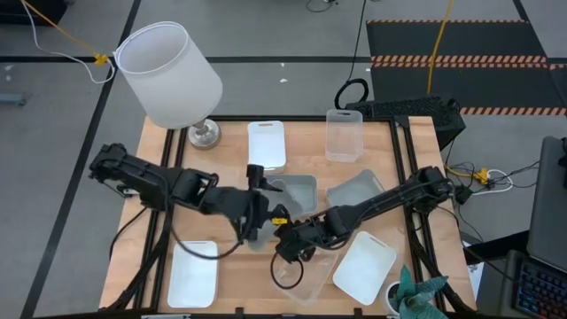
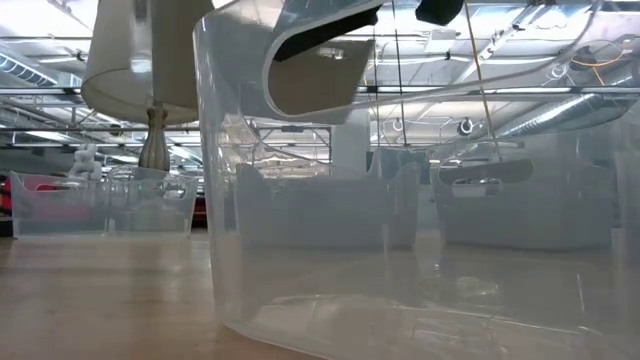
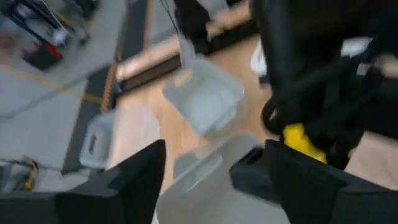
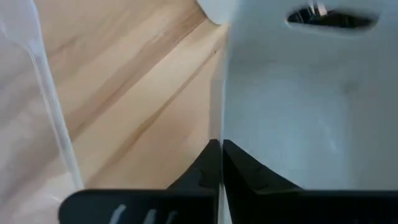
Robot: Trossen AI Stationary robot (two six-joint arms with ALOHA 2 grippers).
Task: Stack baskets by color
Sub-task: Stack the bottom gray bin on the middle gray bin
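A grey-blue basket (image 1: 259, 236) hangs above the table's middle. My right gripper (image 1: 285, 241) is shut on it. My left gripper (image 1: 257, 217) is open, its fingers standing on either side of the basket's other end (image 3: 205, 186). Two more grey-blue baskets (image 1: 297, 190) (image 1: 357, 190) rest on the wood just beyond. A clear basket (image 1: 310, 279) sits near the front edge, below my right gripper. My right gripper pinches a thin side wall of the grey-blue basket at its rim (image 4: 219, 106), one finger inside and one outside. The basket's pale inside and a handle slot (image 4: 329, 18) lie beside the fingers. The basket is lifted clear of the table and tilted.
White baskets lie at the near left (image 1: 193, 273), near right (image 1: 364, 266) and far middle (image 1: 266, 144). A clear basket (image 1: 345, 135) stands at the far edge. A lamp with a big white shade (image 1: 168, 75) stands at the far left corner.
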